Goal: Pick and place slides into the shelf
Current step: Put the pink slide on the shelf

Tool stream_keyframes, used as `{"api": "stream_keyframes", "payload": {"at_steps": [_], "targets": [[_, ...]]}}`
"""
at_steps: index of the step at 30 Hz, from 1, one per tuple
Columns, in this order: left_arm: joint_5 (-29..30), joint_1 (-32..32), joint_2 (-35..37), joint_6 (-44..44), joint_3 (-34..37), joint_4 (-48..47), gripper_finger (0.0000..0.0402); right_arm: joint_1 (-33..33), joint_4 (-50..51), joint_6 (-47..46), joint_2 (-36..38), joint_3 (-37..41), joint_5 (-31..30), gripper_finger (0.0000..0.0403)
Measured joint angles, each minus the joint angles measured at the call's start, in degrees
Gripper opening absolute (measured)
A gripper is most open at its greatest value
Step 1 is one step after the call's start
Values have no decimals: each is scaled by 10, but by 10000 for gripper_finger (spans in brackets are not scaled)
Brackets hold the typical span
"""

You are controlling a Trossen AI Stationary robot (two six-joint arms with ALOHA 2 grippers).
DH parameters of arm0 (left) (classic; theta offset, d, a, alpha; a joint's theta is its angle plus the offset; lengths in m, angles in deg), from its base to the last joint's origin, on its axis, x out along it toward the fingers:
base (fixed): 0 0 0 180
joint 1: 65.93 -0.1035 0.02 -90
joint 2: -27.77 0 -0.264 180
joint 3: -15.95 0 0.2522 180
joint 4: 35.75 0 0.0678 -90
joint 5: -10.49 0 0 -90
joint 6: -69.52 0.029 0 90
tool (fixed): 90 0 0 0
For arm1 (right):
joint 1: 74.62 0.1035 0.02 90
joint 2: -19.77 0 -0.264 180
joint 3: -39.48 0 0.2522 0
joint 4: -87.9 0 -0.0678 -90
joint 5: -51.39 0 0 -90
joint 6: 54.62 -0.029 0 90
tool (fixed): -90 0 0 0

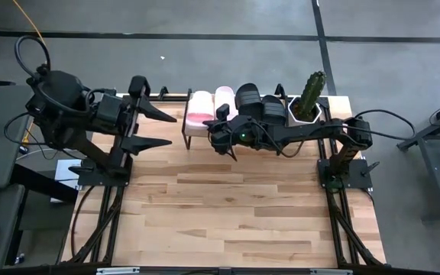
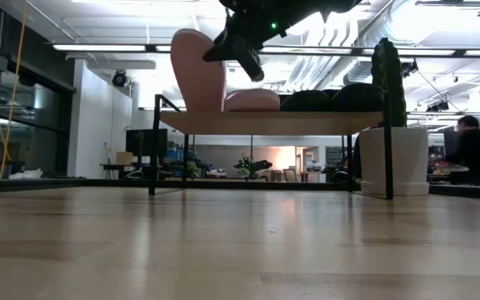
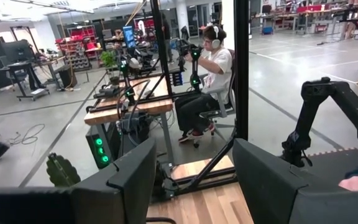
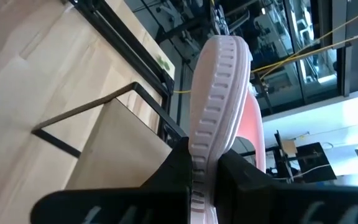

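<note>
Pinching the edge of a pale pink slide (image 4: 219, 106) between its two dark fingers, the right gripper (image 1: 221, 137) hangs at the front edge of the shelf (image 1: 191, 134), near that rack's left end. The right wrist view shows the ribbed sole rim running straight through the closed fingers, so the hold is on the sole's thin edge, not on the strap. In the low view the same slide stands nearly upright on the shelf's plank, taller than its neighbours.

Outward along the shelf, a second pink slide (image 1: 224, 99) lies flat just beside the held one, and two black slides (image 1: 260, 104) fill the plank beyond it, toward the potted cactus (image 1: 308, 98) standing past the shelf's right end. All four slides appear to be on the shelf, so this looks like the last placement.

To finish the step well, I would tip the slide down gently until its sole rests flat on the plank before releasing; letting go while it stands on edge risks it toppling off the shelf's front or left end. The lowering should keep clear of the neighbouring pink slide, and the fingers should part only once the sole is settled, then draw back away from the shelf's front edge.

The left gripper (image 1: 159, 128) waits with fingers apart, well to the left of the shelf.
</note>
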Motion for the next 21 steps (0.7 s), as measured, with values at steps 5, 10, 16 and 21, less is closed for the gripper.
{"api": "stream_keyframes", "payload": {"at_steps": [5,10,16,21], "targets": [[-1,0,0,0,0,0,200,-8,0,1,0,0,1,5],[-1,0,0,0,0,0,200,-17,2,3,0,0,1,5],[-13,0,0,-1,0,0,200,-32,11,-14,0,0,19,5],[-16,0,0,-1,0,0,200,-31,18,-15,0,0,20,5]]}}
